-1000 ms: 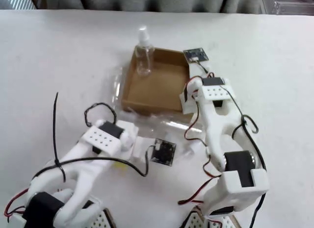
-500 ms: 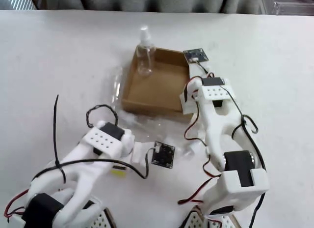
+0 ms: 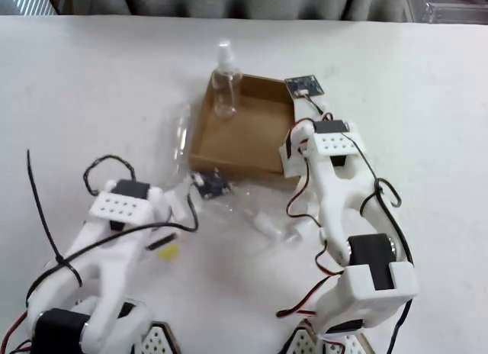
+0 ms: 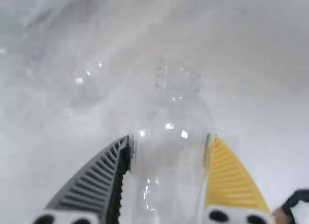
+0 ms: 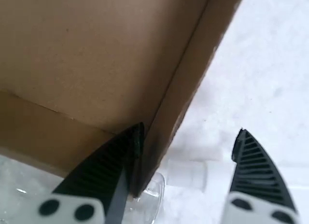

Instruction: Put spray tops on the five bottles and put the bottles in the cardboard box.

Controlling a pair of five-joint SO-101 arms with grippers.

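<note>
Now, left jaws pinching one bottle (image 4: 166, 156), right jaws spread, one capped bottle (image 3: 224, 83) (boxed).

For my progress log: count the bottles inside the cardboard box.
1. A spray-topped bottle stands upright at the far left corner of the cardboard box. The right arm overlaps its near corner, so something could hide there.

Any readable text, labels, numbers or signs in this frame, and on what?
None can be read. The cardboard box, the spray-topped bottle at its far corner and the clear bottle between the left gripper's fingers show no print; any print on the circuit board is too small.
</note>
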